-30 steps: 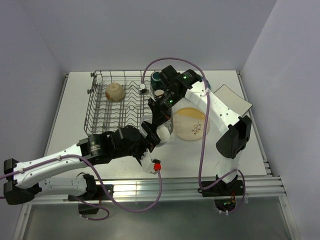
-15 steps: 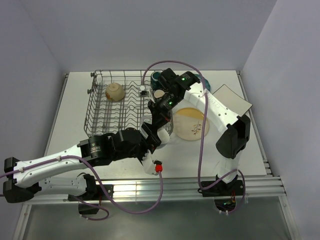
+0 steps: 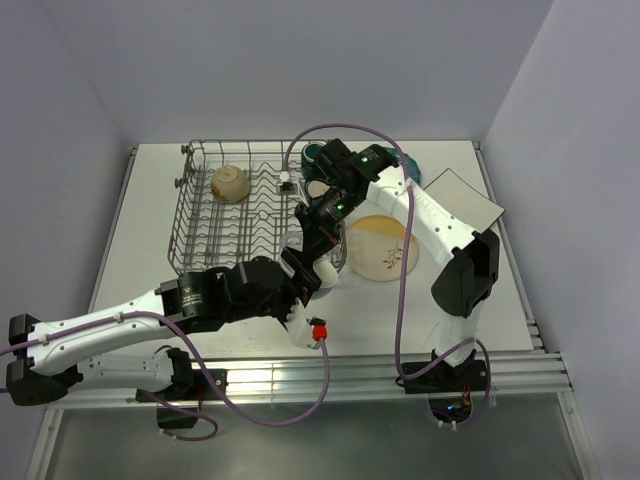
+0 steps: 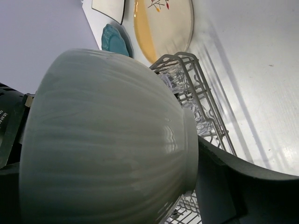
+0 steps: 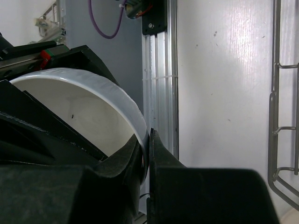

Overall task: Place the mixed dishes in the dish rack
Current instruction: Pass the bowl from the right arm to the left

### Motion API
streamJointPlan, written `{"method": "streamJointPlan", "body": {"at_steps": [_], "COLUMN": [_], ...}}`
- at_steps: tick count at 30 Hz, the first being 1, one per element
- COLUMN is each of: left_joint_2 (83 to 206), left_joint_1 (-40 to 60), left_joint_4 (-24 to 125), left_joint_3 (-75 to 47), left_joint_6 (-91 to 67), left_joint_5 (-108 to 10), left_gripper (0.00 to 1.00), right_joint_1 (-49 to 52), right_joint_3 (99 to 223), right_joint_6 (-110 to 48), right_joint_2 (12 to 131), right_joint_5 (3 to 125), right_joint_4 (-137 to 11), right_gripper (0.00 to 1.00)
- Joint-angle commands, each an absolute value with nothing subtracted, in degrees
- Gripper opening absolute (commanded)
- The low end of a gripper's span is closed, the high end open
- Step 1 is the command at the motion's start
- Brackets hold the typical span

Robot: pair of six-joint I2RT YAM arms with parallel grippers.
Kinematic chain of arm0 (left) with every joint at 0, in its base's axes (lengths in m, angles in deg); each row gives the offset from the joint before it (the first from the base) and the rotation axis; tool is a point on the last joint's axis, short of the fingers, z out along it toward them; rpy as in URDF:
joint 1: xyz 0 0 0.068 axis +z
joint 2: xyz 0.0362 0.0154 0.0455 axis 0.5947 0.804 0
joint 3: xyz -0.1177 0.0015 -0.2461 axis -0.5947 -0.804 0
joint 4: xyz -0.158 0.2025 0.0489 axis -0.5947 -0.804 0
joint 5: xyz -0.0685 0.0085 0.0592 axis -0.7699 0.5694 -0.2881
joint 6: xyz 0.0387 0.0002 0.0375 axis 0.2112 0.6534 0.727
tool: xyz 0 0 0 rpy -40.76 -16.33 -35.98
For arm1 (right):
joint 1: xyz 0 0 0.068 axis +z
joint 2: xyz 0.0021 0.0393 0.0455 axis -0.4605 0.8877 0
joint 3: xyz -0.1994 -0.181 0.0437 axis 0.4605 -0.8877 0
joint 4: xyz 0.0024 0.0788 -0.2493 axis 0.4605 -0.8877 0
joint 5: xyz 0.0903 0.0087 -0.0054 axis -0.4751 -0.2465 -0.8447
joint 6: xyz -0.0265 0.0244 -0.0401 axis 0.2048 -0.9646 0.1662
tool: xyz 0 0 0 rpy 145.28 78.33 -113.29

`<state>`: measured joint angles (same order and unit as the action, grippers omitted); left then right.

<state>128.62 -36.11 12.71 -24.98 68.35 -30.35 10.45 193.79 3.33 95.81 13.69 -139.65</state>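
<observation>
A white ribbed bowl (image 3: 326, 267) hangs just off the near right corner of the dish rack (image 3: 190, 215). My right gripper (image 3: 318, 250) reaches down from above and is shut on the bowl's rim (image 5: 133, 116), one finger inside and one outside. My left gripper (image 3: 312, 272) comes from the near left, its jaws wide on either side of the bowl (image 4: 103, 140). One of its fingers (image 4: 224, 177) lies against the bowl's foot. A beige bowl (image 3: 230, 182) sits upside down in the rack.
Right of the rack lie the yellow-cream plate with a leaf sprig (image 3: 385, 250), the white square plate (image 3: 463, 197) and a teal plate (image 4: 114, 39). Dark mugs (image 3: 316, 156) stand behind my right arm. Clear glasses (image 4: 180, 77) sit in the rack's corner.
My left gripper's jaws have come in a little around the white bowl. My right arm has barely moved, with the bowl's rim still held.
</observation>
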Motion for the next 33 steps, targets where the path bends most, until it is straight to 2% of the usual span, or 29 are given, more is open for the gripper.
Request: {"method": "streamJointPlan", "body": {"at_steps": [1, 8, 11, 25, 33], "left_joint_2": [128.37, 128.64, 129.25, 128.72, 129.6], "left_joint_1": [-36.37, -36.11, -36.11, -36.11, -36.11], "left_joint_4": [14.48, 14.92, 16.23, 16.24, 16.24], "left_joint_3": [-25.02, -25.46, -25.46, -27.39, -26.17], "left_joint_6": [65.11, 63.26, 62.2, 61.85, 61.85], "left_joint_5": [-31.73, -32.26, -31.65, -31.38, -30.94], "left_gripper": [0.84, 0.92, 0.99, 0.99, 0.89], "right_joint_1": [11.43, 11.87, 11.96, 12.75, 12.84], "right_joint_3": [193.83, 192.69, 191.81, 190.84, 189.96], "right_joint_6": [0.52, 0.09, -0.88, -0.44, -1.24], "right_joint_2": [94.88, 94.18, 94.26, 94.53, 95.06], "right_joint_5": [7.65, 7.92, 8.62, 7.04, 9.32], "right_joint_4": [-145.43, -145.43, -144.99, -145.43, -144.64], "right_gripper": [0.0, 0.0, 0.0, 0.0, 0.0]}}
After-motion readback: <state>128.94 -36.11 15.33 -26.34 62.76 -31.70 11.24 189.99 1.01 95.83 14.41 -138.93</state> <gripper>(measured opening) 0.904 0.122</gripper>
